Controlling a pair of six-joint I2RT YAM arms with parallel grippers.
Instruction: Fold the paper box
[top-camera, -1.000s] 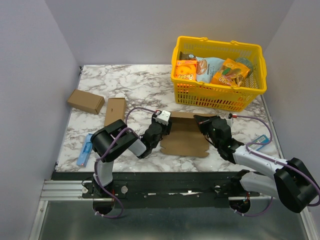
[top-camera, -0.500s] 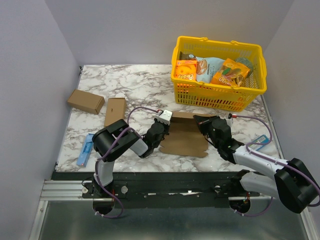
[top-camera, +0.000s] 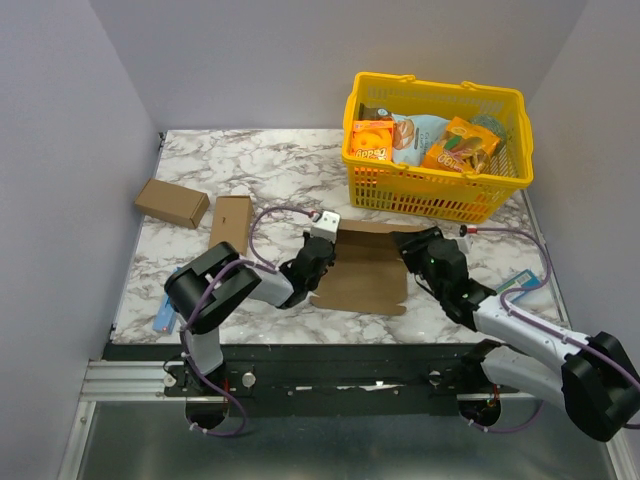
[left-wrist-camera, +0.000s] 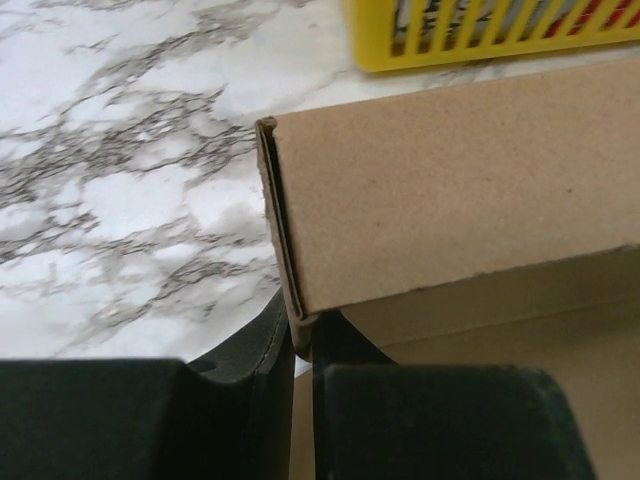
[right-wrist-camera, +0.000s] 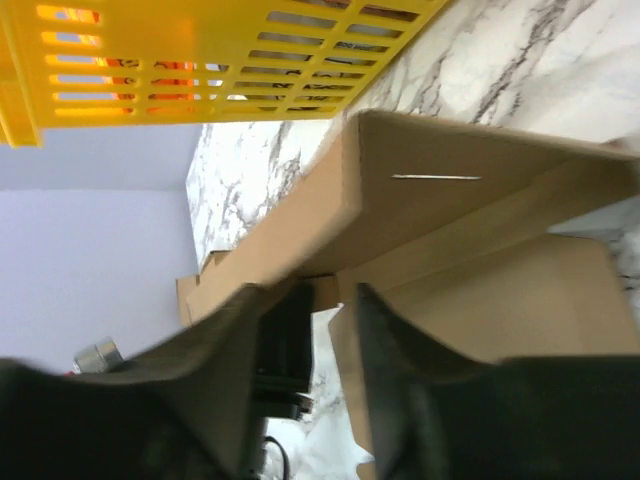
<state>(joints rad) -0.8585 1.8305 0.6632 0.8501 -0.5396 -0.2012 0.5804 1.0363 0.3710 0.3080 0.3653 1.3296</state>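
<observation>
**Left fingers pinch the flap corner, right fingers stand apart**

The paper box (top-camera: 362, 278) lies on the marble counter (top-camera: 270, 165) between the two arms, near the yellow basket (top-camera: 440, 88). Its far flap is raised. The left fingers (left-wrist-camera: 300, 350) are clenched on the folded left corner of that flap. The right fingers (right-wrist-camera: 312, 330) are released and spread wide at the box's right end, and no contact with the cardboard shows. Two smaller cardboard boxes (top-camera: 172, 203) sit well apart on the counter's left side.

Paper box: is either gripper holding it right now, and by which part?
The left gripper pinches the paper box by the end corner of its folded-up panel. The right gripper stands open beside the panel's other end, holding nothing.
</observation>
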